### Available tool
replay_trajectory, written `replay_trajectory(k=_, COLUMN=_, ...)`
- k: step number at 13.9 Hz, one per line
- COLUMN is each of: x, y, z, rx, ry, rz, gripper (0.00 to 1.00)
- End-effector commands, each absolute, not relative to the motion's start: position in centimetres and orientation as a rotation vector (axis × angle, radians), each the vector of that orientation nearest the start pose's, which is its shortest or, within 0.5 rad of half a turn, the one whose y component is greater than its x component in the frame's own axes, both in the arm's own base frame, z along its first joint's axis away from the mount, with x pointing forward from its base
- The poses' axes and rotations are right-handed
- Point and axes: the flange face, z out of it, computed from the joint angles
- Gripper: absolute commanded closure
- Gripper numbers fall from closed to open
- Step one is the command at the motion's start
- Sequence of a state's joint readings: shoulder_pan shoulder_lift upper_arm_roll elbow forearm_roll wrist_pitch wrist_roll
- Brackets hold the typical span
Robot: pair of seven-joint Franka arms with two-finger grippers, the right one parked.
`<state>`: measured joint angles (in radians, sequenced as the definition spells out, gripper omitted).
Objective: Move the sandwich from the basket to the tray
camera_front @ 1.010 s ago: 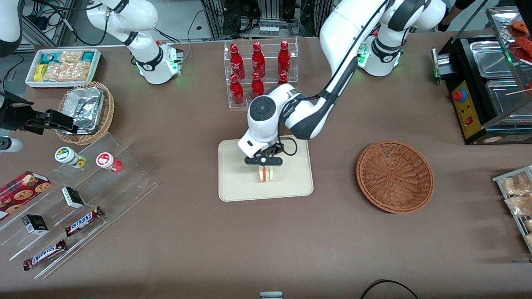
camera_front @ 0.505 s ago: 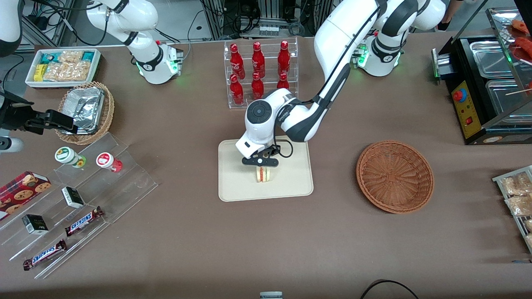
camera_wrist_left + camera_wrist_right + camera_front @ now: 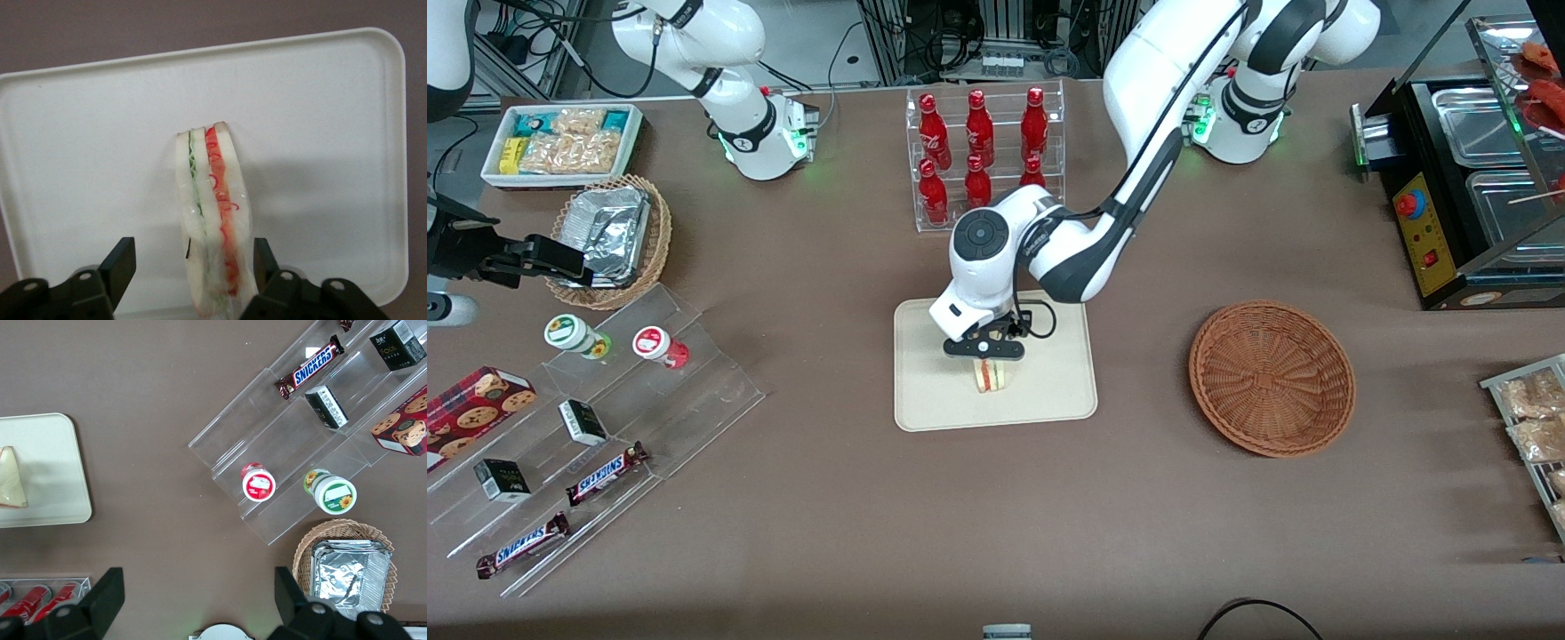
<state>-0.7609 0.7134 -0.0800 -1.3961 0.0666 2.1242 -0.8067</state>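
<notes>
Centrally in the front view, the tray [image 3: 925, 391] is seen with the sandwich [image 3: 991, 375] standing on edge on it. Just above it the gripper [image 3: 985, 350] is held, jaws spread apart on either side of the sandwich [image 3: 212, 220], with one finger [image 3: 121, 261] clear of the bread. Farther right, the basket [image 3: 1272, 378] is seen lying empty.
</notes>
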Motion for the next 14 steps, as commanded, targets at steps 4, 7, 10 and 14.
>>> replay_trajectory(k=4, x=51.5, y=-46.1, z=42.5, rx=-3.093, ry=-0.098, rz=0.001, gripper=0.0)
replay_trajectory(k=7, x=53.1, y=-38.9, z=48.0, rx=-3.057, ry=-0.229, rz=0.036, gripper=0.0)
replay_trajectory(k=10, x=53.2, y=-31.6, z=50.8, rx=-3.043, ry=-0.318, rz=0.025, gripper=0.0)
replay_trajectory(k=14, x=53.1, y=-23.3, z=53.6, rx=-3.037, ry=-0.133, rz=0.086, gripper=0.0)
